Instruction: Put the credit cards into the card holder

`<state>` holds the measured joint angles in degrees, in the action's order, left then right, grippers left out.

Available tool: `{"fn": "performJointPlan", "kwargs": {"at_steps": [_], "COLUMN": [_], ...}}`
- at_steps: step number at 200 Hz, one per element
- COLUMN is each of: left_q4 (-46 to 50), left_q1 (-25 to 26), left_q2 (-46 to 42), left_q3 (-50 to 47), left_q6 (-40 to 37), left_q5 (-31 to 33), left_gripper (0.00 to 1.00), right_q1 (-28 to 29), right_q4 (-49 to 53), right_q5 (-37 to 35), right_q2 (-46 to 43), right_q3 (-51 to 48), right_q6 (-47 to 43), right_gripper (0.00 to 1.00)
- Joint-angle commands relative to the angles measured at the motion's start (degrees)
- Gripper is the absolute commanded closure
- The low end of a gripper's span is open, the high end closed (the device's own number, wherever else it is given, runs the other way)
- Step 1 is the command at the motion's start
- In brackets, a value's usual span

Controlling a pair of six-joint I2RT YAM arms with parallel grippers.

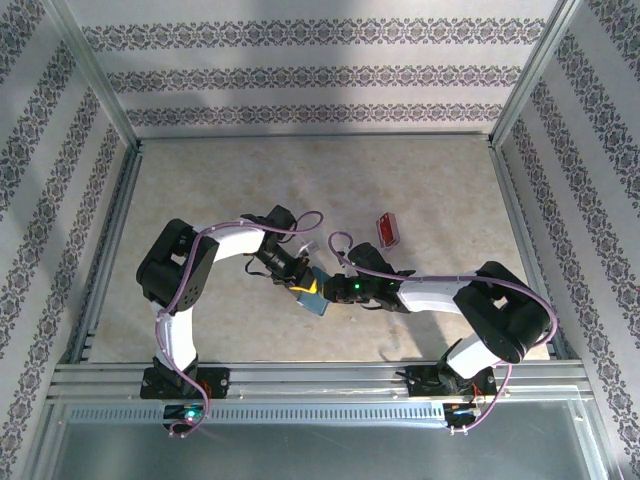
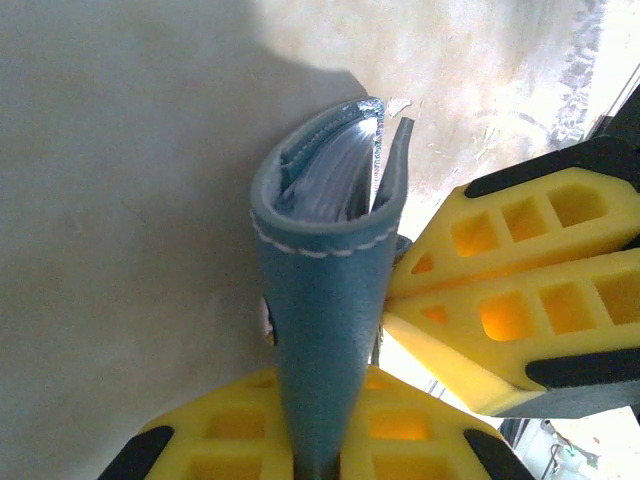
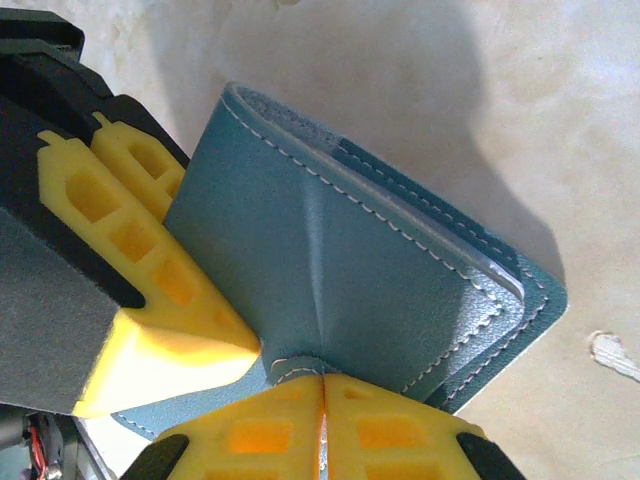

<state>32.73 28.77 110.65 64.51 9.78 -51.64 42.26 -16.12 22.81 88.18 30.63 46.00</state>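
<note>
Jaws on both arms pinch the folded card holder (image 1: 310,292) — a red card (image 1: 388,231) lies apart.

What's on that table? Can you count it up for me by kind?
Teal card holder: 1
Red credit card: 1 visible, possibly a stack
Robot arms: 2, the left gripper and right gripper both pinching the holder
Total: 4

Bright, even light on the surface (image 1: 420,180).
Glare whitens the left wrist view's right side; a soft shadow lies behind the card holder (image 3: 350,270).
</note>
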Motion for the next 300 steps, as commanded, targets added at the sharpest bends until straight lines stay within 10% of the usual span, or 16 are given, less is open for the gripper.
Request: {"fn": "performJointPlan", "kwargs": {"at_steps": [1,300], "left_q4": [-0.3,-0.65], "left_q1": [0.32,1.03], "left_q2": [3.02,2.57], "left_q3": [-0.7,-1.62], "left_q6": [0.77,2.51], "left_q5": [5.28,13.23], "left_gripper": [1.0,1.0], "right_q1": [1.29,0.96], "right_q4": [-4.7,-5.04], "right_q5": [0.91,-1.43], "right_q2": [1.07,0.66], "right_q3": [0.77,-1.01], "right_q6": [0.72,0.92], "right_gripper": [0.89,0.9]}}
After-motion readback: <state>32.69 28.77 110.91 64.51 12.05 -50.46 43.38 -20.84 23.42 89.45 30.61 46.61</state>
